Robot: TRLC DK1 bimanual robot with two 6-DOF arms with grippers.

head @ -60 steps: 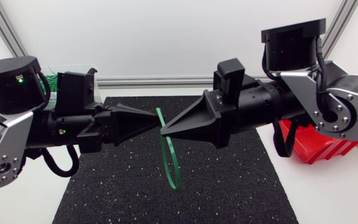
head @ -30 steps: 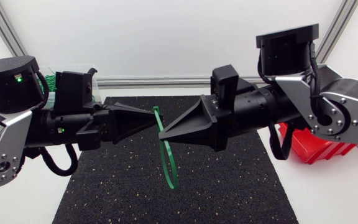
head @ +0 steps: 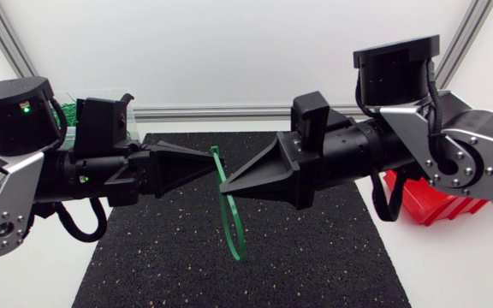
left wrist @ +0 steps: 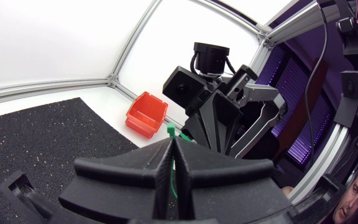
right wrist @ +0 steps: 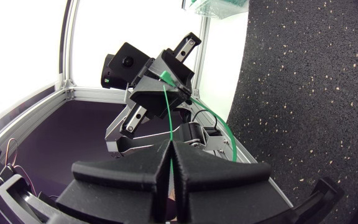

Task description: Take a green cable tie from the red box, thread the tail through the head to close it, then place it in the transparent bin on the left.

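Note:
A green cable tie [head: 232,224] hangs in the air over the black mat [head: 315,257], bent into a narrow loop below the two gripper tips. My left gripper [head: 210,162] is shut on the tie's upper end, and its small square head [left wrist: 170,129] sticks out past the shut fingertips. My right gripper [head: 222,181] faces it tip to tip and is shut on the strap just below. In the right wrist view the strap [right wrist: 166,109] runs from my own gripper [right wrist: 169,144] to the left gripper's fingers [right wrist: 151,93]. The red box [head: 439,204] lies behind my right arm.
The transparent bin [head: 74,115], with green ties in it, stands at the back left behind my left arm. An aluminium frame rail [head: 221,111] borders the far side of the table. White table surface surrounds the mat.
My right arm has sunk a little, and the tie's loop has swung slightly left. Both grips are unchanged.

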